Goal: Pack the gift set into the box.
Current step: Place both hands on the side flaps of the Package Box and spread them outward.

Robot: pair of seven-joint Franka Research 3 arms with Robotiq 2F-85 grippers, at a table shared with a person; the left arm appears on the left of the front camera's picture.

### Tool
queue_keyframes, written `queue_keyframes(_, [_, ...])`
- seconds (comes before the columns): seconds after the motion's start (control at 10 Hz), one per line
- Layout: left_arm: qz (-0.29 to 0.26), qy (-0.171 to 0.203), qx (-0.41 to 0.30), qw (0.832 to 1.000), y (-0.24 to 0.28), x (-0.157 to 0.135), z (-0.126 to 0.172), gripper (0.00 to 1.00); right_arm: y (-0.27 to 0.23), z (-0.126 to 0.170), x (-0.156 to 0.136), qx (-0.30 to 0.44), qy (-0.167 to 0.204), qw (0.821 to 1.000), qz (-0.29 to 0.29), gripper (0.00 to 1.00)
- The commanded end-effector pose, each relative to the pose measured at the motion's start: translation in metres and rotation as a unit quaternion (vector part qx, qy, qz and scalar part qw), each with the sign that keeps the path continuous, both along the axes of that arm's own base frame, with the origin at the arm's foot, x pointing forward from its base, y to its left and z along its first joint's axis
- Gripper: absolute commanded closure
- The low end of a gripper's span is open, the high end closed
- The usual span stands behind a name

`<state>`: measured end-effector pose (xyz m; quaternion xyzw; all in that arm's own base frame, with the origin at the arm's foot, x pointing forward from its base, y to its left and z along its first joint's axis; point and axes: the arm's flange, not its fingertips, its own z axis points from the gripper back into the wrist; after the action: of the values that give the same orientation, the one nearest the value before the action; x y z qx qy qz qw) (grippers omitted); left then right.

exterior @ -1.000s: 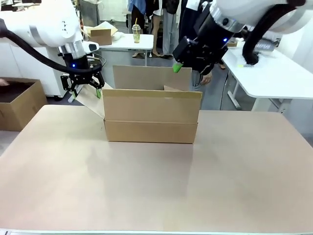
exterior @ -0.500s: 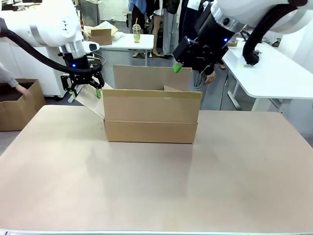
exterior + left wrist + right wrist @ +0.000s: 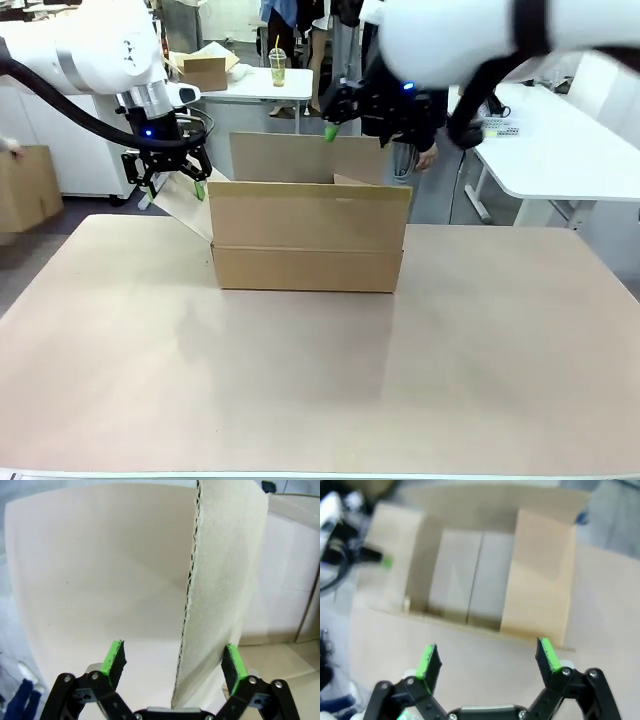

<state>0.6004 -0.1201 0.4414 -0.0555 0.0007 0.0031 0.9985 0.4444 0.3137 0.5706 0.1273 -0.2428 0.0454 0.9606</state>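
Jaws apart, the left gripper [image 3: 173, 656] is set astride the left end flap [image 3: 220, 580] of the open brown cardboard box [image 3: 308, 235], which is placed on the tan table [image 3: 300, 380]; the right gripper [image 3: 487, 659], likewise spread, is held above its opening.

The box [image 3: 308, 235] is matt brown corrugated cardboard, with fluting exposed along one flap's cut edge (left wrist view). The table [image 3: 320, 400] is smooth, matt beige. The left gripper [image 3: 173, 654] has black links and matt green pads [image 3: 114, 657].

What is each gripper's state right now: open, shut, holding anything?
Left gripper: open, astride a flap of the box, not clamped.
Right gripper: open, empty, above the box.
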Motion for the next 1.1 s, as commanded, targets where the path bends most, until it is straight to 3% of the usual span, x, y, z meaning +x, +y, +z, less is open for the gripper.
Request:
queue_keyframes(0.0, [0.008, -0.003, 0.009, 1.0, 0.002, 0.0, 0.001, 0.0, 0.058, -0.008, 0.043, -0.056, 0.01, 0.993, -0.1, 0.0])
queue_keyframes(0.1, [0.008, -0.003, 0.009, 1.0, 0.002, 0.0, 0.001, 0.0, 0.067, -0.017, 0.05, -0.064, 0.022, 0.994, -0.083, 0.0])
queue_keyframes(0.2, [0.008, -0.003, 0.009, 1.0, 0.002, 0.0, 0.001, 0.0, 0.062, -0.017, 0.054, -0.064, 0.011, 0.991, -0.114, 0.0])
queue_keyframes(0.3, [0.008, -0.003, 0.009, 1.0, 0.002, 0.0, 0.001, 0.0, 0.028, -0.021, 0.023, -0.034, -0.006, 0.997, -0.069, 0.0])
queue_keyframes(0.4, [0.008, -0.003, 0.009, 1.0, 0.002, 0.0, 0.001, 0.0, 0.028, -0.021, 0.023, -0.034, -0.006, 0.997, -0.069, 0.0])
queue_keyframes(0.6, [0.008, -0.003, 0.009, 1.0, 0.002, 0.0, 0.001, 0.0, 0.038, -0.038, 0.054, -0.067, 0.011, 0.991, -0.119, 0.0])
queue_keyframes(0.7, [0.008, -0.003, 0.009, 1.0, 0.002, 0.0, 0.001, 0.0, 0.038, -0.046, 0.079, -0.073, 0.026, 0.991, -0.109, 0.0])
queue_keyframes(0.9, [0.008, -0.003, 0.009, 1.0, 0.002, 0.0, 0.001, 0.0, 0.042, -0.047, 0.116, -0.092, 0.015, 0.992, -0.081, 0.0])
queue_keyframes(1.0, [0.008, -0.003, 0.009, 1.0, 0.002, 0.0, 0.001, 0.0, 0.048, -0.052, 0.127, -0.107, 0.035, 0.991, -0.071, 0.0])
